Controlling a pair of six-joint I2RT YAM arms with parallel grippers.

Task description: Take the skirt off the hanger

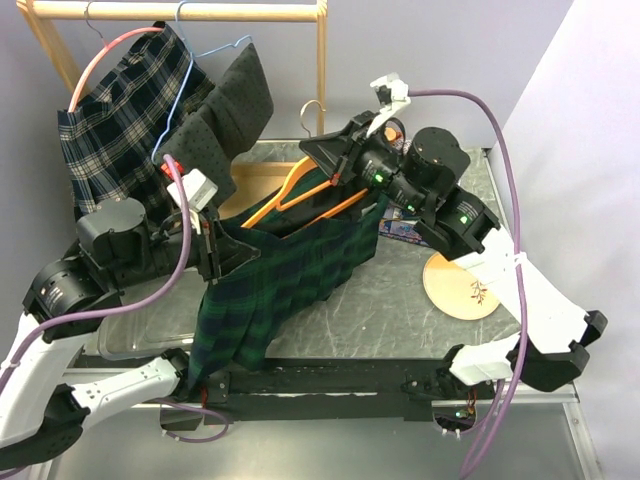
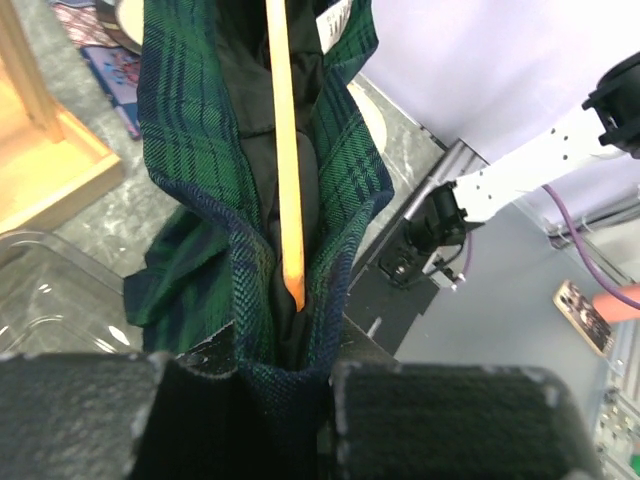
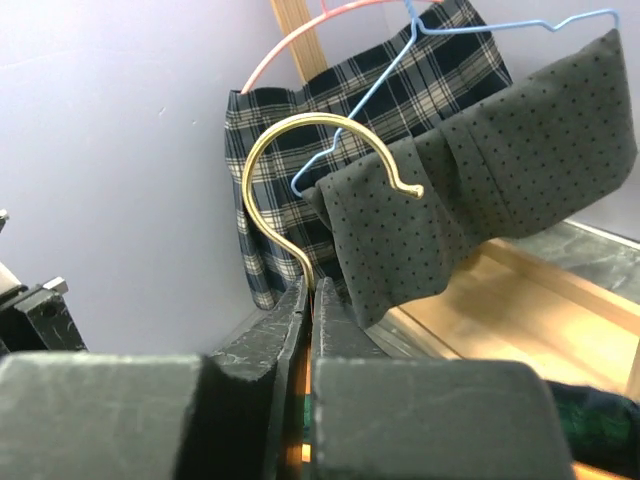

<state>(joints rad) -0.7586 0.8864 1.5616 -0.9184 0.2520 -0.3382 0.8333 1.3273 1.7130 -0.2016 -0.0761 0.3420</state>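
The left arm rises from its base at the near left, bends at the elbow and runs its forearm rightward over the table (image 1: pixel 400 310), so the left gripper (image 1: pixel 228 250) sits at the left end of the skirt (image 1: pixel 290 270). Its jaws are narrow, pinched on the green plaid waistband; in the left wrist view the cloth bunches between the fingers (image 2: pixel 90 415), with the orange hanger (image 2: pixel 285 150) running down inside the waist and its tip just above the grip

The right arm climbs from the near right, folds back over a wooden disc (image 1: pixel 465 285) and points its wrist left and away. The right gripper (image 1: pixel 335 165) is clamped tight on the hanger's neck, the gold hook (image 3: pixel 247 185) curling up from between the pads (image 3: pixel 420 420)

The skirt is on the hanger, held off the table between the two grippers, its hem trailing down toward the near edge. Behind, a checked skirt (image 1: pixel 120 110) and a dotted cloth (image 1: pixel 225 110) hang on a rack
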